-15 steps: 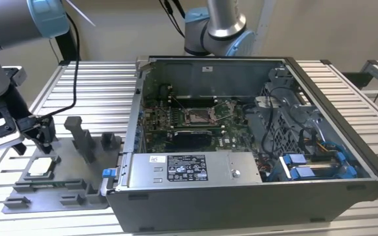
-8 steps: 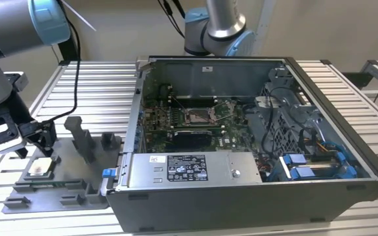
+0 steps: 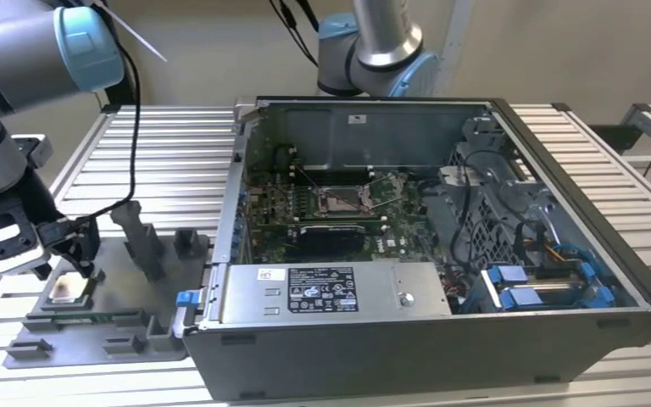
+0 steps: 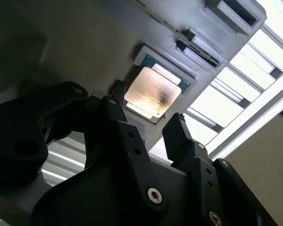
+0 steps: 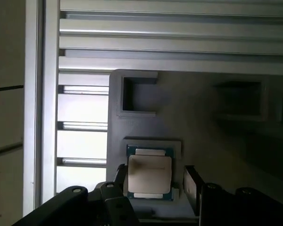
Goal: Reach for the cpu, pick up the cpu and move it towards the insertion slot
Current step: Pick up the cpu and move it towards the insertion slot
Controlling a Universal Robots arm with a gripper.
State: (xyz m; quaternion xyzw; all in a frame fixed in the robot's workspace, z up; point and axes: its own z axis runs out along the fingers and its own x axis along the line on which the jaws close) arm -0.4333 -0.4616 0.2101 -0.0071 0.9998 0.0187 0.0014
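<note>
Cpu (image 3: 68,288): flat, pale top upward, seated in a shallow square recess of the grey fixture plate (image 3: 122,339), near the exterior view's left edge. Not lifted; resting in the recess.

Cpu (image 4: 153,92) in the second wrist view and cpu (image 5: 149,173) in the first wrist view: pale lid with a thin green border, framed by the raised rim of the recess.

Tool (image 3: 68,275): lowered over the recess at the end of the arm (image 3: 9,51), jaws spread wide, holding nothing. Black fingers (image 5: 191,181) on opposite sides of the chip. In the first wrist view, a clear gap between one finger and the chip's edge; the other finger just beside the opposite edge, contact not determinable.

Insertion slot (image 3: 345,201): silver-framed square with dark centre, set in the green motherboard (image 3: 292,216) inside the open computer case (image 3: 439,339); well apart from the cpu, toward the exterior view's right.

Fixture plate and computer case: side by side on the slatted metal tabletop (image 3: 167,144), the plate just beside the case's near corner. Grey upright posts (image 3: 139,237) on the plate, between tool and case.
</note>
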